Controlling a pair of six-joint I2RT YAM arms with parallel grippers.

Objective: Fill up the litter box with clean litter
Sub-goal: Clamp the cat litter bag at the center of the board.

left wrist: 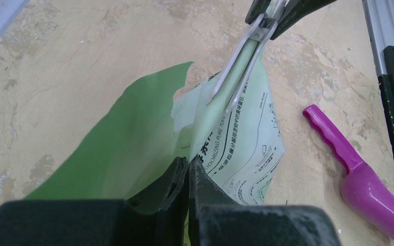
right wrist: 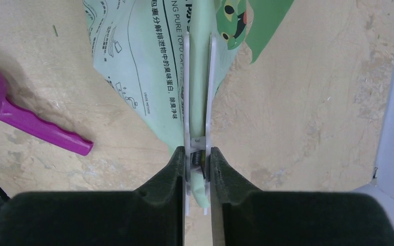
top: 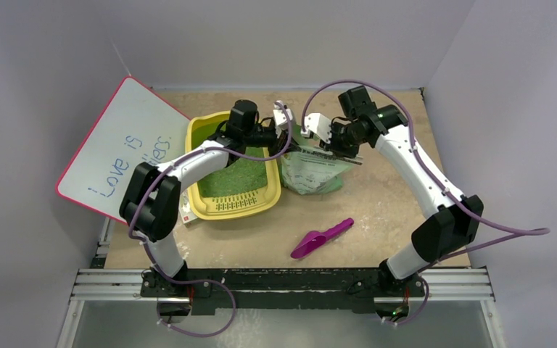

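Observation:
The yellow litter box (top: 197, 132) lies left of centre, its floor covered with clean litter (top: 236, 177), fine green granules. Just to its right stands a pale green printed bag (top: 312, 172). My left gripper (top: 286, 134) reaches across the box and is shut on the bag's top edge (left wrist: 236, 148), the fingers pinched together on the film. My right gripper (right wrist: 197, 159) is shut on a clear spring clip (right wrist: 199, 128) that straddles the bag's top. From the left wrist, that clip (left wrist: 243, 69) is seen running up to the right gripper's fingers (left wrist: 287, 13).
A purple scoop (top: 323, 238) lies on the table in front of the bag. A white board with a pink edge (top: 116, 148) leans at the left wall. Walls close in the table at the back and both sides.

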